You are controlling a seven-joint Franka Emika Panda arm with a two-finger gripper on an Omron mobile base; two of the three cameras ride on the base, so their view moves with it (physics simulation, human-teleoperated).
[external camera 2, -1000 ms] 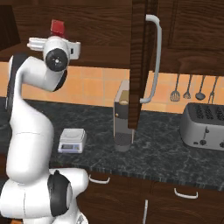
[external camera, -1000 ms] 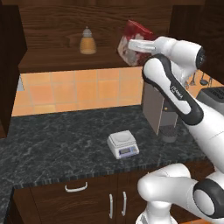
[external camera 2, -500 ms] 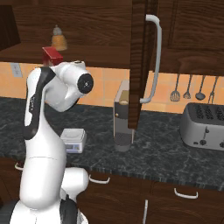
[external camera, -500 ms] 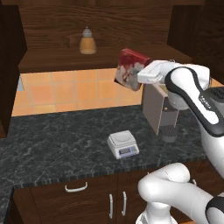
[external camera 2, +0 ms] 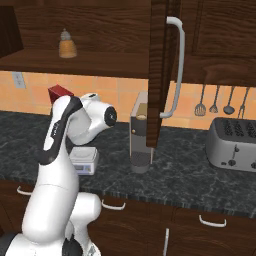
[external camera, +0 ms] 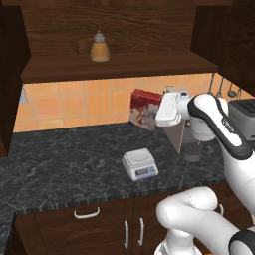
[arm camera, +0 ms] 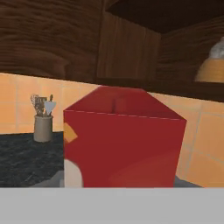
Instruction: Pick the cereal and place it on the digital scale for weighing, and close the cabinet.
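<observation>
The cereal [external camera: 144, 108] is a red box held in the air in front of the orange tiled wall, below the shelf. My gripper [external camera: 156, 110] is shut on its right side. In the hand view the cereal [arm camera: 122, 142] sits close up and hides the fingers. Its red corner [external camera 2: 60, 92] shows behind my arm in the right base view. The digital scale [external camera: 140, 165] stands on the dark counter, below and in front of the box, and my arm partly hides the scale [external camera 2: 84, 160] from the right. The cabinet is open, its door [external camera 2: 159, 70] swung out.
An amber bottle [external camera: 99, 47] stands on the cabinet shelf. A grey coffee machine [external camera 2: 140, 135] sits under the open door, with a toaster [external camera 2: 232, 142] further right and utensils hanging on the wall. A utensil pot [arm camera: 42, 124] stands on the counter.
My arm has brought the cereal down from shelf height and out of the cabinet. It now hangs lower, in front of the tiles above the counter.
</observation>
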